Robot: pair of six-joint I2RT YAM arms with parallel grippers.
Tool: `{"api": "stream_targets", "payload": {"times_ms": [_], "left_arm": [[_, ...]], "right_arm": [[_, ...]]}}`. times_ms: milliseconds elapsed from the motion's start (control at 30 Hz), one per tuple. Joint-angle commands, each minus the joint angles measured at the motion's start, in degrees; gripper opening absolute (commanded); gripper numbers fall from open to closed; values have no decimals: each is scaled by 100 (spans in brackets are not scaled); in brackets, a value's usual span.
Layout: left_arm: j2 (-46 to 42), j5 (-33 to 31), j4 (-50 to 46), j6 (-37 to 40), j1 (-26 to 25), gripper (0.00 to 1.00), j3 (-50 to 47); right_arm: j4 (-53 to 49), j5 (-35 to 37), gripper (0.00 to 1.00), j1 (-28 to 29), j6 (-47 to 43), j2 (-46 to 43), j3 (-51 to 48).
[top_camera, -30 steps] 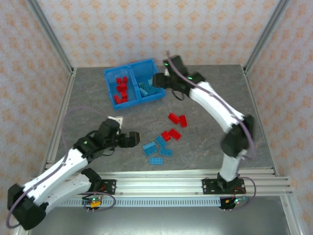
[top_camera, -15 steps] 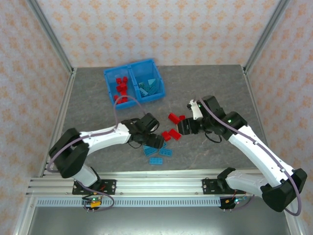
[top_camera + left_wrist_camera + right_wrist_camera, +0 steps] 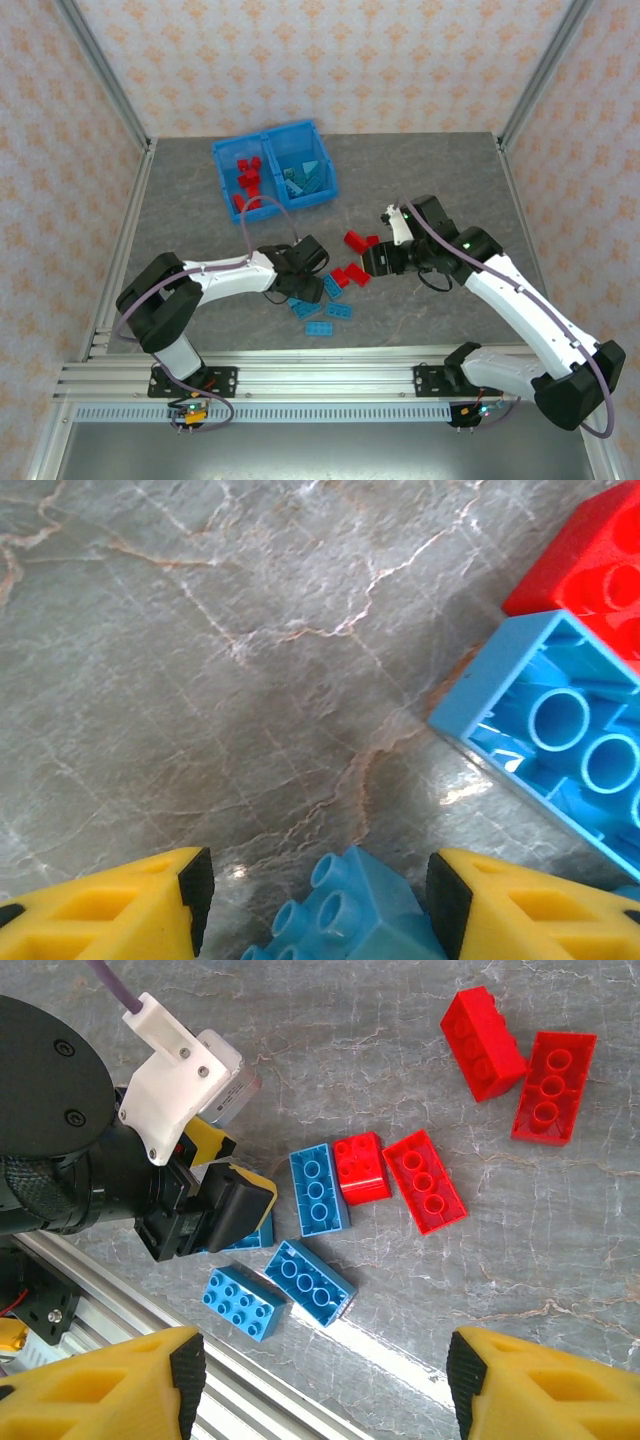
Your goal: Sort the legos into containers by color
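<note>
Light blue lego (image 3: 345,920) sits on the table (image 3: 200,680) between the half-spread fingers of the left gripper (image 3: 317,890) - touching 1 pad, gap at the other, not clamped yet - long axis cut off from view.

The top external camera looks down from above and behind the arm bases, far enough off to take in the whole table (image 3: 450,180). The left wrist camera sits very near the tabletop, facing down between the left fingers (image 3: 120,905). The right wrist camera hangs higher, looking down past the right fingers (image 3: 110,1380). Both wrist views share the upturned blue brick (image 3: 545,745) and the red brick (image 3: 590,560) touching it, which lie ahead of the fingers.
</note>
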Motion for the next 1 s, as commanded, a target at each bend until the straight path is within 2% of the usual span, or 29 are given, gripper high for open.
{"api": "stream_targets", "payload": {"times_ms": [0,167,267,500,733,867,967], "left_arm": [[-168,-263,-192,-44,-9,61,-122],[-146,-342,-208,-96,-7,61,-251],[-165,-397,-227,-184,-7,56,-353],[-487,-711,-340,-316,-5,31,-572],[-917,-1571,-650,-168,51,12,-271],[-1195,-1973,-917,365,600,11,398],[-1232,-2113,-856,917,1374,10,1083]], "right_arm": [[100,-61,67,6,68,-15,64],[119,-67,67,10,99,-12,58],[54,-212,67,8,144,9,89],[-467,-969,67,6,115,196,170],[-412,-1017,67,6,284,234,173],[-272,-918,68,10,369,224,223],[-210,-808,68,6,419,225,258]]}}
